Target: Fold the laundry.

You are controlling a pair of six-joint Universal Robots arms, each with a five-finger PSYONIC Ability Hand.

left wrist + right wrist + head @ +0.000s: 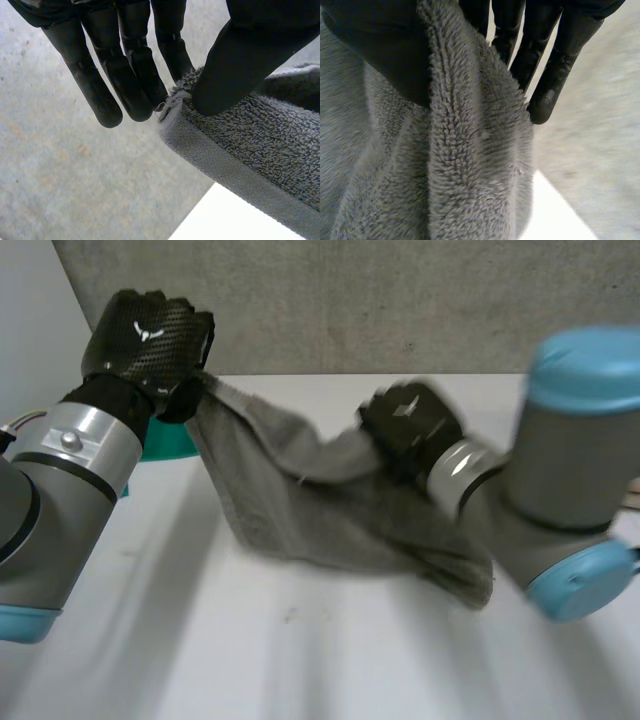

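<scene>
Head view: a grey terry-cloth towel hangs over the white table between left hand and right hand. Left wrist view: fingers and thumb pinch its hemmed corner. Right wrist view: fingers and thumb pinch its bunched edge

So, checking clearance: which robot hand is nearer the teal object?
Left. Left robot hand is beside the teal object, pinching the towel; right robot hand grips the towel farther across.
</scene>
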